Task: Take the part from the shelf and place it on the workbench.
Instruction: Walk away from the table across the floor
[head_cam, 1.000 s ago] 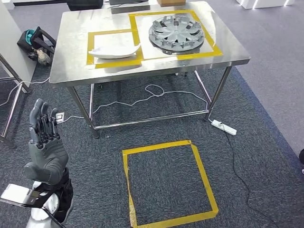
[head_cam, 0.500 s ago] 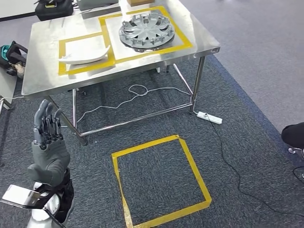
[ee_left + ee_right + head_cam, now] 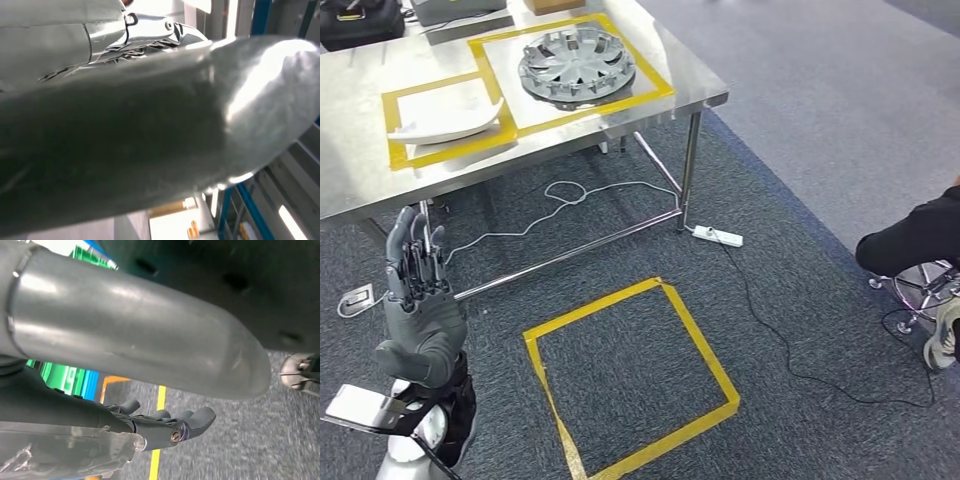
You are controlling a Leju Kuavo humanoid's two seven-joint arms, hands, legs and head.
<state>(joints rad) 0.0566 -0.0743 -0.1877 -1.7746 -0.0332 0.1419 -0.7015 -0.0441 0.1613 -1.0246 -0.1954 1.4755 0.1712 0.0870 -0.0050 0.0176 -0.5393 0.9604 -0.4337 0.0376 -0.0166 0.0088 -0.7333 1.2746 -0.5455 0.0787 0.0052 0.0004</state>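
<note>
A: Our left hand (image 3: pixel 416 318) is raised, fingers (image 3: pixel 412 262) upright and apart, holding nothing. The right hand (image 3: pixel 166 425): we cannot tell.

B: On the desk (image 3: pixel 682 82) we see a wheel cover (image 3: pixel 576 64) beside a white part (image 3: pixel 444 116).

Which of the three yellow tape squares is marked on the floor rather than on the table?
The empty square on the dark carpet in front of the table. The other two lie on the steel tabletop, one framing the wheel cover, one the white part.

Your head view looks down from high at the workbench (image 3: pixel 546 110) and carpet (image 3: pixel 810 150). Both wrist cams sit very close behind blurred grey parts; right wrist shares that carpet (image 3: pixel 226 440).
</note>
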